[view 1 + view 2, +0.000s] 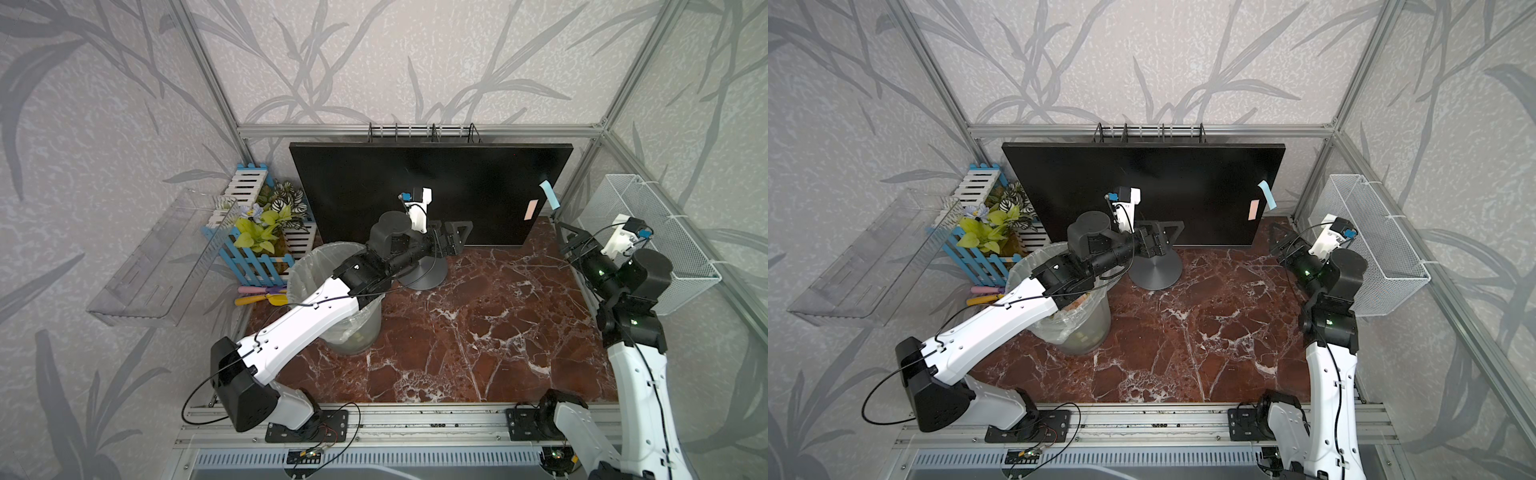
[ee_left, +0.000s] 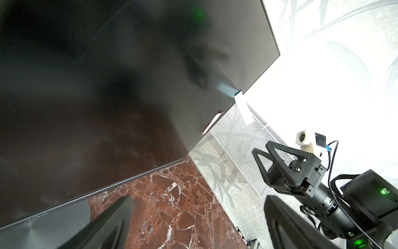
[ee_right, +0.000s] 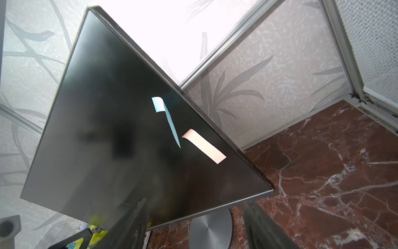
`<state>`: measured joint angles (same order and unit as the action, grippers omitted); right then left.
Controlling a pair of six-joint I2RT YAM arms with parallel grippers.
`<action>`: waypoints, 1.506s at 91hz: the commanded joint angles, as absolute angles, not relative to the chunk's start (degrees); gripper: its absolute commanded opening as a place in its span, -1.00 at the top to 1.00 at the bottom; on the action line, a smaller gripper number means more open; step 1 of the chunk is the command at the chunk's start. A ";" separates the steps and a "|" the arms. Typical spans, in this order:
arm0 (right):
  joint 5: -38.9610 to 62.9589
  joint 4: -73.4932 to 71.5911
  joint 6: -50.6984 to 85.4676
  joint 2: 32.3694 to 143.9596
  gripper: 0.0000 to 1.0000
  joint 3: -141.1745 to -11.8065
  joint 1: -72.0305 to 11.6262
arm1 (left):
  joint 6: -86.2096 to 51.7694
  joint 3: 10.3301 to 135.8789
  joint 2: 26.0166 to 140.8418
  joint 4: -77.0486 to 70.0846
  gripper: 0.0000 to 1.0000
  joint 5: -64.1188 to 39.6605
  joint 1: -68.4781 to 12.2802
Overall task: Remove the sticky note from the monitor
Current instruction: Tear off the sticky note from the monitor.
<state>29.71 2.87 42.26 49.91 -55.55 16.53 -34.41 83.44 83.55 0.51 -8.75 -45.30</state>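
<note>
The wide, flat black monitor (image 1: 415,183) on its round grey disc foot stands just beyond the fingers of the left gripper (image 1: 459,239). On its screen, ahead of the fingers of the right gripper (image 1: 562,237) and apart from them, the pale blue paper sticky note (image 1: 549,194) hangs above the pink paper sticky note (image 1: 531,210). The white wire-mesh basket (image 1: 648,232) sits to the right of those fingers. The clear-lined round bin (image 1: 332,299) stands behind the left fingers, under that arm.

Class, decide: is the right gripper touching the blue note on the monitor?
Apart. The right wrist view shows bare monitor screen between the open right gripper and the blue note.

black monitor (image 3: 103,120), blue note (image 3: 159,105), pink note (image 3: 203,146)
</note>
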 commanded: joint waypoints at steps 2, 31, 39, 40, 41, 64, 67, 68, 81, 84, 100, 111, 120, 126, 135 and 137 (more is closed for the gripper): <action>32.75 -2.43 45.56 51.22 -0.45 -57.90 17.06 | -33.22 85.86 84.36 -0.79 -1.00 -9.93 -45.70; 35.33 -8.35 49.87 56.52 -0.44 -61.36 17.05 | -33.34 86.67 85.36 -1.06 -1.00 -10.63 -45.80; 35.95 -9.57 50.58 58.01 -0.44 -62.14 17.09 | -33.31 86.66 85.51 -1.18 -1.00 -10.64 -45.83; 36.04 -9.79 50.78 58.14 -0.44 -62.27 17.07 | -33.31 86.66 85.51 -1.21 -1.00 -10.64 -45.81; 36.08 -9.91 50.88 58.38 -0.44 -62.34 17.06 | -33.27 86.62 85.47 -1.22 -1.00 -10.64 -45.80; 37.68 -12.77 52.46 63.13 -0.38 -64.90 17.05 | -33.15 86.53 85.56 -1.23 -0.99 -10.77 -45.83; 37.78 -12.95 52.67 63.57 -0.37 -65.22 16.95 | -33.14 86.52 85.58 -1.30 -1.00 -10.68 -45.87; 37.83 -13.02 52.70 63.78 -0.37 -65.31 16.96 | -33.14 86.46 85.59 -1.26 -1.00 -10.66 -45.83; 38.09 -12.54 51.98 65.44 -0.31 -66.57 15.75 | -33.06 86.44 85.67 -1.28 -1.00 -10.57 -45.83; 38.10 -12.25 51.61 65.66 -0.29 -66.83 15.36 | -33.05 86.40 85.81 -1.34 -0.99 -10.57 -45.87; 37.97 -11.62 50.70 66.18 -0.16 -66.91 14.07 | -32.96 86.40 85.65 -1.37 -1.00 -10.46 -45.85; 37.65 -11.09 50.03 65.95 -0.06 -66.41 13.49 | -32.96 86.40 85.70 -1.40 -1.00 -10.46 -45.82; 37.49 -10.62 49.62 65.63 0.06 -66.21 13.40 | -32.96 86.34 85.63 -1.33 -1.00 -10.47 -45.76; 37.36 -10.13 49.28 65.49 0.18 -66.15 13.43 | -32.96 86.30 85.62 -1.45 -1.00 -10.44 -45.80; 37.27 -9.51 48.74 65.16 0.38 -66.01 13.40 | -33.04 86.22 85.60 -1.49 -1.00 -10.59 -45.83; 37.25 -9.43 48.64 65.02 0.43 -66.01 13.37 | -33.05 86.18 85.56 -1.49 -1.00 -10.54 -45.82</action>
